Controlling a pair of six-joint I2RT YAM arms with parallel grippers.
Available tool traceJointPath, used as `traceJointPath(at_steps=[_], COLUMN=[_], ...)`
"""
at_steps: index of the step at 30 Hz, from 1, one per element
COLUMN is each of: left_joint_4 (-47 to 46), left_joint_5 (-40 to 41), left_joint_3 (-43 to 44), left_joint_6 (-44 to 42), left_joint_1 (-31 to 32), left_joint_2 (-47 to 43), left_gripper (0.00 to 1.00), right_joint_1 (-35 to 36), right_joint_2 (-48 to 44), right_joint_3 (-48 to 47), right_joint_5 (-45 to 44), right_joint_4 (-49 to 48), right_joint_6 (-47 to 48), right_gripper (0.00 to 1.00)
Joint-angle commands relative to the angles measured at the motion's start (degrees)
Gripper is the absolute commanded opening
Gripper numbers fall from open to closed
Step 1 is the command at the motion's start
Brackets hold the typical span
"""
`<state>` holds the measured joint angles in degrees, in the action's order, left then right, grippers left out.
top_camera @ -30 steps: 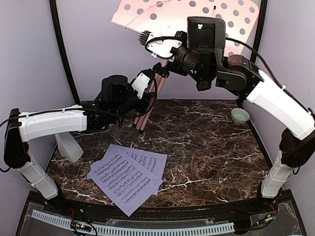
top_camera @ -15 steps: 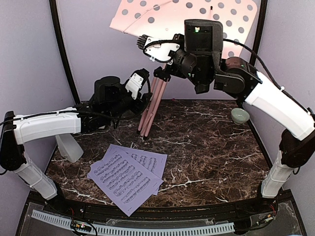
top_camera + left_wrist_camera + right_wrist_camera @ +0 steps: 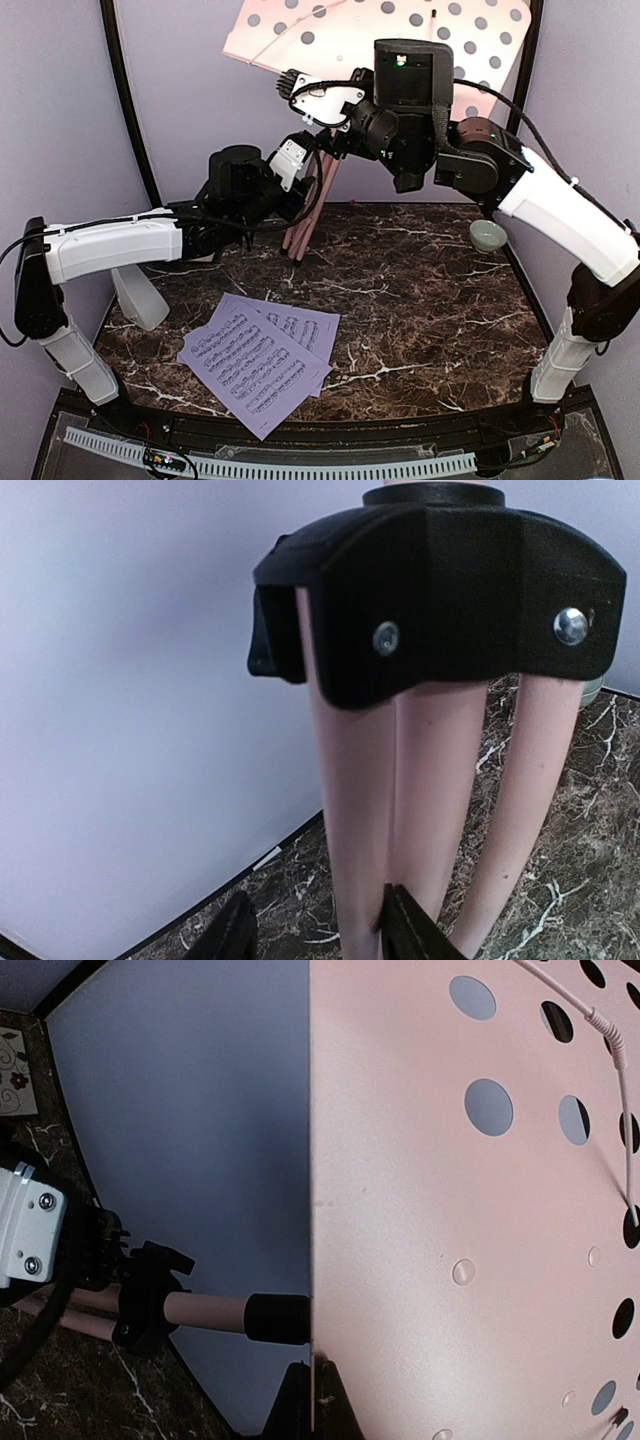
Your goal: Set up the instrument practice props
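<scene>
Lying nearest on the surface [image 3: 430,300], the pale lavender sheet-music pages [image 3: 258,362] are thin and floppy, best slid by an edge. Left of them the small grey metronome [image 3: 140,298] looks light and probably slick under its clear cover; take it low on the sides. Farther back the left hand [image 3: 322,935] stands part open round one of the tripod legs [image 3: 360,810], only one finger touching. The pale-green bowl [image 3: 487,236] at the right shows nothing inside. Farthest, the right hand [image 3: 312,1405] is clamped on the plate edge of the pink music stand [image 3: 400,20], held tilted, legs bunched; stiff but top-heavy, it likely wants support at the black hub [image 3: 440,590]
</scene>
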<state>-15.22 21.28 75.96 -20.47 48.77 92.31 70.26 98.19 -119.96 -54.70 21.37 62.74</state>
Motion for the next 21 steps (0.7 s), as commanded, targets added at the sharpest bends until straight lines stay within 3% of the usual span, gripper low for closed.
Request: traceJointPath(at_steps=[1,10,15,21], left_joint_4=[-0.87,-1.5,-2.67,-4.45], left_joint_5=[2.28,1.17,12.44,12.32], left_joint_3=[3.49,7.11,11.0,10.77], left_joint_6=[-3.91,-6.7,2.06,8.94], left_joint_1=[-0.18,0.96,1.62,1.76], left_joint_2=[1.79,5.19,7.75,8.73], left_gripper=[0.45,0.52,0.56,0.56], right_joint_1=[1.39,1.03,0.75,0.54], right_joint_2=[-3.92,-3.89,-3.74,-3.34], right_joint_3=[-3.42,-2.74,-2.36,-2.55], right_joint_5=[-0.56,0.34,-0.58,-0.94], right_joint_4=[-18.11,-18.63,-21.08,-21.73], right_joint_6=[0.27,-1.18,-1.31,-1.1], right_gripper=[0.0,0.0,0.0,0.0])
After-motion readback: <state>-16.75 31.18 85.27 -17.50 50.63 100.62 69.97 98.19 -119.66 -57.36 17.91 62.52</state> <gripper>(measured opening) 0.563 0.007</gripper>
